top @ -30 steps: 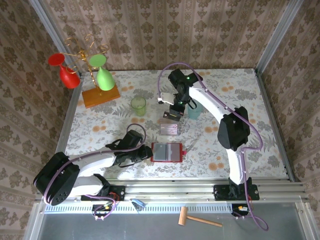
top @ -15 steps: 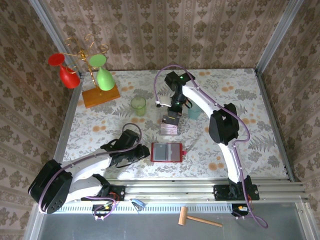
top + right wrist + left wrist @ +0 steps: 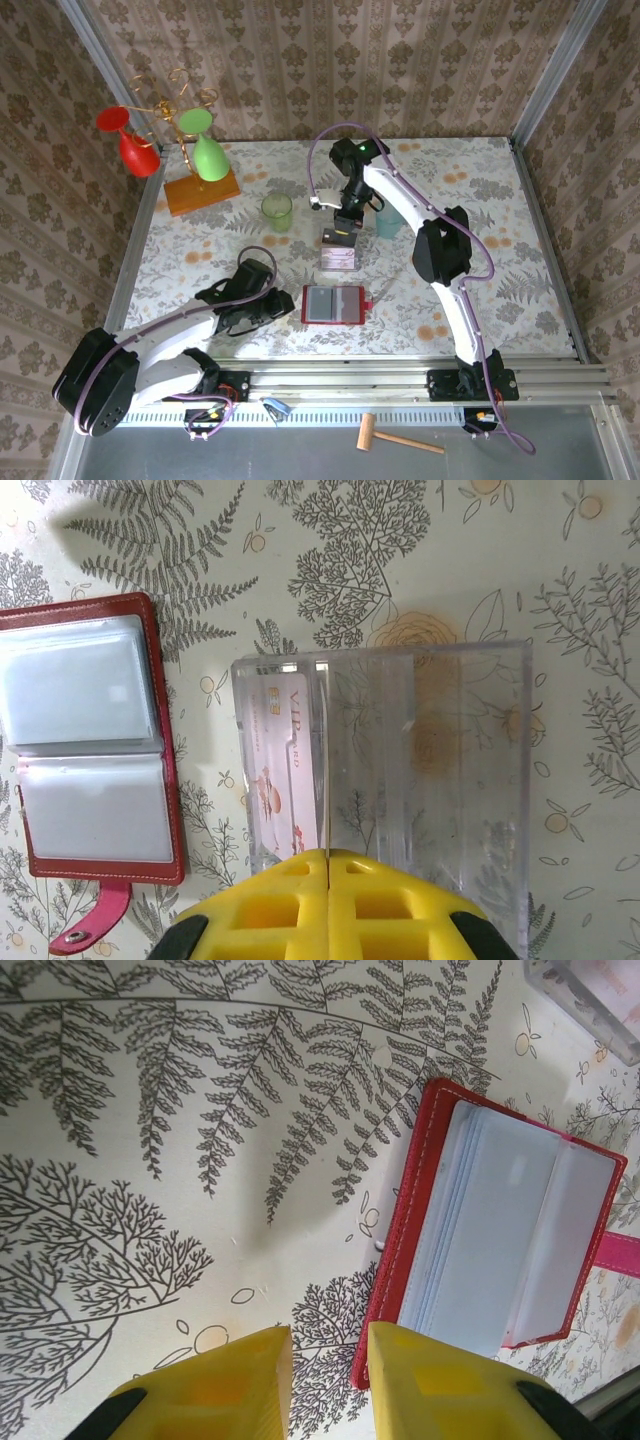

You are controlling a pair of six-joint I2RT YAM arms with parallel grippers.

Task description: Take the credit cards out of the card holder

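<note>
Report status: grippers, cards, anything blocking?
Left gripper slightly open, empty, at card holder's edge. Right gripper shut over clear box. Pink card in box; holder pockets look empty. Nothing blocking.

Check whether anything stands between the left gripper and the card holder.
Nothing visible does. In the left wrist view the left gripper, jaws slightly apart and empty, sits right beside the red edge of the open card holder, with only bare table between them.

The right gripper [image 3: 340, 238] drops lower over the clear box [image 3: 338, 258], its arm folding inward. The left gripper [image 3: 280, 308] edges back from the card holder [image 3: 333, 305].
</note>
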